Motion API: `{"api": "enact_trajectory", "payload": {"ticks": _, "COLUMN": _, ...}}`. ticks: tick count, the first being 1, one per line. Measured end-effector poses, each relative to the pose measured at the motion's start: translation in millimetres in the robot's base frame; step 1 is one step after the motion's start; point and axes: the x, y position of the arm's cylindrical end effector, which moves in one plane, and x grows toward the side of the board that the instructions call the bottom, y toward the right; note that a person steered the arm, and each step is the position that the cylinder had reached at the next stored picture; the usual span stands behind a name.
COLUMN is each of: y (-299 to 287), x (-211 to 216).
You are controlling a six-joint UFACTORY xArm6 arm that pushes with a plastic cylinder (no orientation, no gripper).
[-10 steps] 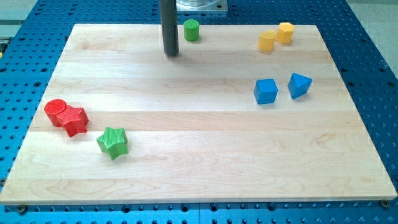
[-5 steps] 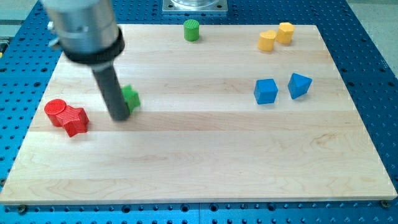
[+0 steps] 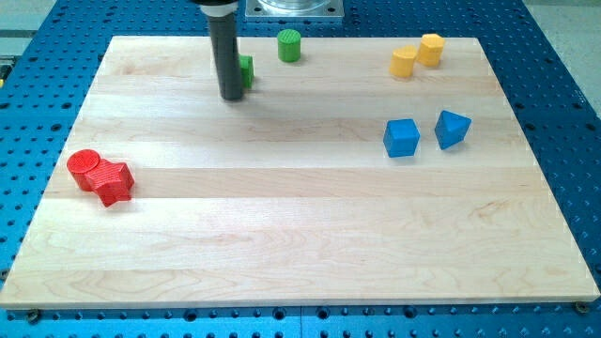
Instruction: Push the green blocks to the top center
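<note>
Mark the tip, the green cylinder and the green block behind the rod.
my tip [image 3: 231, 96], camera view, rod's lower end.
green cylinder [image 3: 289, 45], camera view, middle of its side.
green block [image 3: 246, 71], camera view, visible sliver right of the rod.

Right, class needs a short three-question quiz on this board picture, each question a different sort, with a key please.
1. True or false: my tip is beside a green block, on its left in the view.
2. Multiple choice: which blocks lie nearest the view's left edge? A) the yellow pair B) the blue pair C) the red pair
3. Fill in: the green cylinder stands near the board's ____ edge in the view.

Key: 1 true; 2 C; 3 top.
</note>
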Motion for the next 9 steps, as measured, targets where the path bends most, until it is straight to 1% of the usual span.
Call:
{"api": "enact_trajectory", "payload": {"ticks": 1, "y": -11.6, "x": -28.9}}
{"api": "enact_trajectory", "payload": {"ticks": 2, "y": 63.2, "x": -66.3}}
{"api": "enact_trajectory", "payload": {"ticks": 3, "y": 62.6, "x": -63.1}}
{"api": "enact_trajectory", "payload": {"ticks": 4, "y": 21.3, "x": 8.5}}
{"api": "enact_trajectory", "payload": {"ticks": 5, "y": 40.4, "x": 40.7}}
{"api": "enact_trajectory", "payload": {"ticks": 6, "y": 64.2, "x": 51.5}}
{"api": "enact_trajectory", "payload": {"ticks": 8, "y": 65.1, "x": 51.5}}
{"api": "enact_trajectory", "payload": {"ticks": 9, "y": 31.6, "x": 54.5}}
